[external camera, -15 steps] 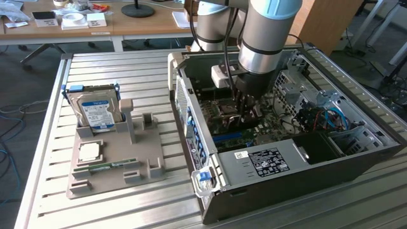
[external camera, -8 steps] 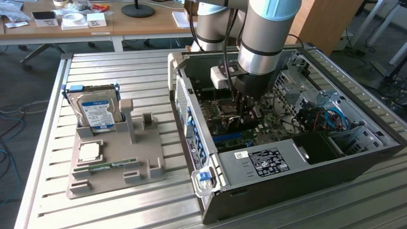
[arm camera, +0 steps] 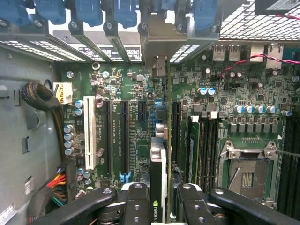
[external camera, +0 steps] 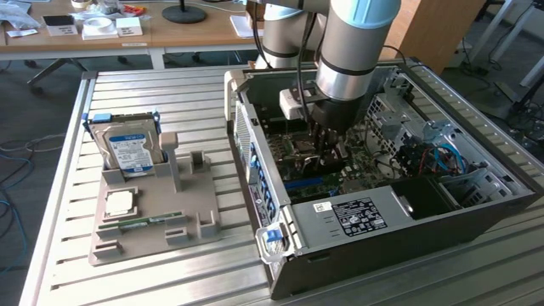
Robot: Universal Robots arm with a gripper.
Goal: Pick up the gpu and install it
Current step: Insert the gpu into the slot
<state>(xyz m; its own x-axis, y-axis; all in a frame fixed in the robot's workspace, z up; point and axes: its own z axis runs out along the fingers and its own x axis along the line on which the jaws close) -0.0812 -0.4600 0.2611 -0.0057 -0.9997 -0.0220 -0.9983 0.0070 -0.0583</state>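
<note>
the gripper point(arm camera: 158, 199) is clenching the gpu point(arm camera: 158, 164) edge-on inside the computer case point(external camera: 383, 255), low over the motherboard point(arm camera: 140, 84) — i am judging that lining its edge parallel to the black slots point(arm camera: 124, 136), without tilt, is mattering most here.
</note>
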